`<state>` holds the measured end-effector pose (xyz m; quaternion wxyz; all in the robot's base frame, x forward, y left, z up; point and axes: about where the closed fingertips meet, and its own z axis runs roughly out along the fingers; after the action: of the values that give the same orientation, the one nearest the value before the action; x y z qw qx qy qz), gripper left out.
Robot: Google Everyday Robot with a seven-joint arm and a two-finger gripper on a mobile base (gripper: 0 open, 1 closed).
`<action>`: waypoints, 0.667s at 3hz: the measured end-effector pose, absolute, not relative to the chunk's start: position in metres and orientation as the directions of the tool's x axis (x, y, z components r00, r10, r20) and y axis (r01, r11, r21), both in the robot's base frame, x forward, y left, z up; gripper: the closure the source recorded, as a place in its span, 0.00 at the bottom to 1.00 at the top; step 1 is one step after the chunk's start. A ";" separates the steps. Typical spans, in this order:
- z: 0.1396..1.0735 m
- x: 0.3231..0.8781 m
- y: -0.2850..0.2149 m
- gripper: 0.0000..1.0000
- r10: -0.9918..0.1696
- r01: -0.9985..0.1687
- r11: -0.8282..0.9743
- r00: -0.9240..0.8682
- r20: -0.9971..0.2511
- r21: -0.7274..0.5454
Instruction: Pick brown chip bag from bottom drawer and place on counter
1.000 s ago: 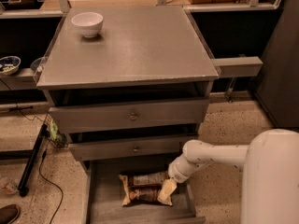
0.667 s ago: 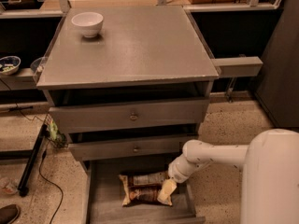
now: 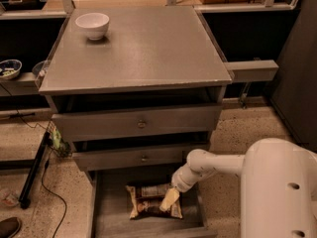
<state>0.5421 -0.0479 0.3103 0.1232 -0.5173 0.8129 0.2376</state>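
Counter (image 3: 148,48): flat grey top, one white bowl (image 3: 92,25) near its far left corner. Bottom drawer (image 3: 111,217) stands open; brown chip bag (image 3: 143,207) lies flat on its grey floor. Gripper (image 3: 169,199) sits down at the bag's right end. Cabinet stands on speckled floor (image 3: 247,128).

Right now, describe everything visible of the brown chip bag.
The brown chip bag is a crinkly, rectangular packet, cream-tan with dark brown printed bands. It lies flat, long side running left to right, on the grey floor of the open bottom drawer, roughly mid-drawer. The end effector hangs over the bag's right part, its pale tip overlapping the bag; whether it touches or grips the bag cannot be told. Nothing else lies on the bag.
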 end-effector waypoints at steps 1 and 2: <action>0.308 0.541 -0.048 0.00 -0.783 -0.899 0.350 -0.434 -0.446 0.261; 0.256 0.528 -0.026 0.00 -0.800 -0.899 0.355 -0.434 -0.414 0.257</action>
<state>0.5276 -0.0259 0.2557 0.1087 -0.5206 0.8159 0.2269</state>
